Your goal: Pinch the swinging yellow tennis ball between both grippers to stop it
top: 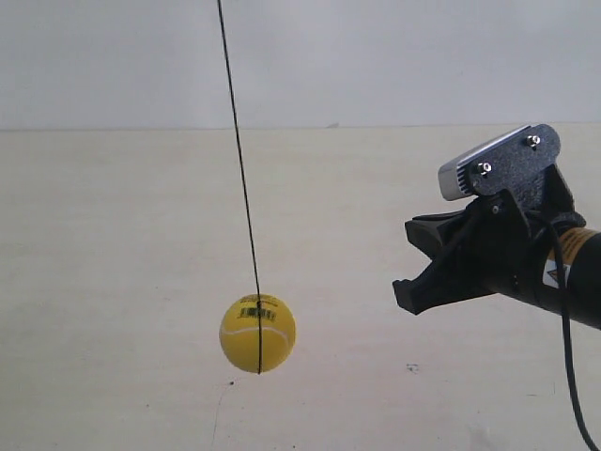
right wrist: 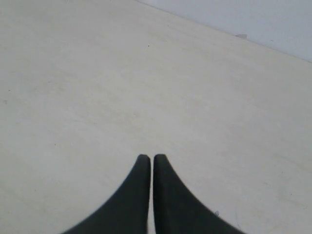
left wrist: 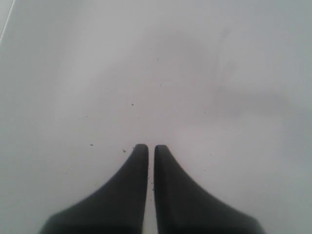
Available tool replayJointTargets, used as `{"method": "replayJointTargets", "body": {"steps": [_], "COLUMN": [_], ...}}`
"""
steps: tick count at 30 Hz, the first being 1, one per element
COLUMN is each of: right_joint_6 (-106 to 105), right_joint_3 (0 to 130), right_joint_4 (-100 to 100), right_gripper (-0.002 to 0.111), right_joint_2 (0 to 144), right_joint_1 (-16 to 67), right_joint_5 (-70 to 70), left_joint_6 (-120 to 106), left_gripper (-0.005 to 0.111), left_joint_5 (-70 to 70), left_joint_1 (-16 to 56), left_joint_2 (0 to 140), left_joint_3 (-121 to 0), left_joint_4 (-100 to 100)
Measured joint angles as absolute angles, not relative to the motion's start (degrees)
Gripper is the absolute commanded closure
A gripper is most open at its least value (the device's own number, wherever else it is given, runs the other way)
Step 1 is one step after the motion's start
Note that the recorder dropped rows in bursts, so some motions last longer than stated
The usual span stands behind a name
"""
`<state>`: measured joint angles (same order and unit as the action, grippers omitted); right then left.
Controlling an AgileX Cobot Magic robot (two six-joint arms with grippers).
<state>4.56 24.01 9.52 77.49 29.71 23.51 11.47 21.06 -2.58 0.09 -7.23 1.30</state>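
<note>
The yellow tennis ball (top: 257, 334) hangs low over the beige table on a thin black cord (top: 239, 169), its barcode label facing the exterior view. The arm at the exterior view's right holds its black gripper (top: 404, 291) to the right of the ball, well apart from it, tips pointing towards it, with a grey camera block (top: 470, 174) on top. No other arm shows in that view. My left gripper (left wrist: 147, 147) is shut over a pale grey surface, holding nothing. My right gripper (right wrist: 147, 157) is shut over the beige table, also holding nothing. Neither wrist view shows the ball.
The beige table (top: 113, 282) runs back to a pale wall (top: 376, 56). A black cable (top: 568, 357) hangs from the arm at the exterior view's right. Small dark specks dot the table (top: 411, 368).
</note>
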Motion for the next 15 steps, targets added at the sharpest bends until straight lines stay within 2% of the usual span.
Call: {"method": "replayJointTargets", "body": {"steps": [6,15], "right_joint_6": [4.6,4.7], "right_joint_3": [24.0,24.0], "right_joint_4": [9.5,9.5], "right_gripper": [0.108,0.108], "right_joint_2": [77.5,77.5], "right_joint_1": [29.7,29.7], "right_joint_5": [23.5,23.9], "left_joint_6": [11.5,11.5], "left_gripper": [0.102,0.102], "left_joint_5": [20.9,12.4], "left_joint_1": [-2.6,-2.6], "left_joint_2": [0.1,0.1], "left_joint_3": [-6.7,-0.3], "left_joint_4": [1.3,1.3]}}
